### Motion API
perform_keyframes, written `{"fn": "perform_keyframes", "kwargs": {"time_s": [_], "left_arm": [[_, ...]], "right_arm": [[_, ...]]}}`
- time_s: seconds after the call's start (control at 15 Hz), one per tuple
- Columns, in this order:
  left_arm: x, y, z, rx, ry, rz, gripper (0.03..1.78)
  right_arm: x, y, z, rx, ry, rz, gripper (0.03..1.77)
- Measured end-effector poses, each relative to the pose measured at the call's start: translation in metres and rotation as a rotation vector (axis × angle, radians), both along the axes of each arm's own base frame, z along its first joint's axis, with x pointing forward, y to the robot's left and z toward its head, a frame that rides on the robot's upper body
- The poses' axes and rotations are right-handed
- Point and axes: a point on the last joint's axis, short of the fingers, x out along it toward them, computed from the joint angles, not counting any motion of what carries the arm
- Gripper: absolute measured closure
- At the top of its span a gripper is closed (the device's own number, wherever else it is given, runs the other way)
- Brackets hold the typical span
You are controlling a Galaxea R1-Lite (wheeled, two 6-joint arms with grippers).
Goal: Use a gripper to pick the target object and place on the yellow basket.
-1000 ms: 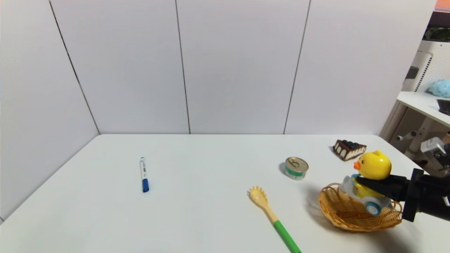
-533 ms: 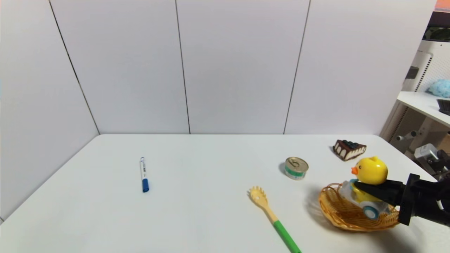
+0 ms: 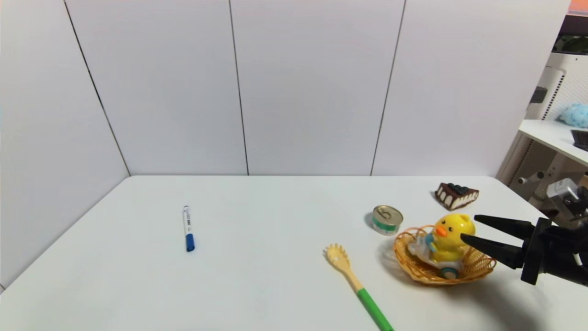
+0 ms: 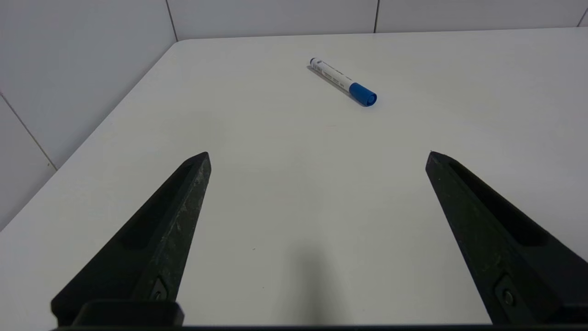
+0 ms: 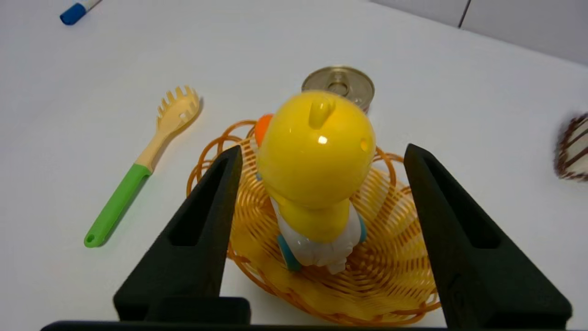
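Left gripper (image 4: 317, 156) parked over bare tabletop (image 3: 275, 285) near marker (image 3: 188, 228), fingers spread, empty. We see release done: duck toy (image 3: 445, 241), clamped half a second ago, now sits inside yellow basket (image 3: 415, 269); basket shifted left toward can (image 3: 387, 219). Right gripper (image 3: 473, 228) fingers now apart, flanking duck's head, not touching. We judge placement complete; only retreat left.
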Motion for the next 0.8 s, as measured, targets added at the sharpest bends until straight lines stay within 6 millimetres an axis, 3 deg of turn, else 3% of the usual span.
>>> {"fn": "perform_keyframes", "kwargs": {"time_s": [0.13,0.27,0.47,0.67,0.8], "left_arm": [[0.0,0.0,0.0,0.0,0.0,0.0,0.12],[0.0,0.0,0.0,0.0,0.0,0.0,0.12],[0.0,0.0,0.0,0.0,0.0,0.0,0.12],[0.0,0.0,0.0,0.0,0.0,0.0,0.12],[0.0,0.0,0.0,0.0,0.0,0.0,0.12]], "right_arm": [[-0.004,0.001,0.022,0.027,-0.063,-0.014,0.44],[-0.014,0.004,0.058,0.069,-0.16,-0.023,0.37],[-0.05,0.014,0.106,0.124,-0.253,-0.033,0.28],[-0.103,0.026,0.122,0.106,-0.266,-0.119,0.22],[-0.138,0.033,0.111,0.03,-0.225,-0.258,0.19]]}}
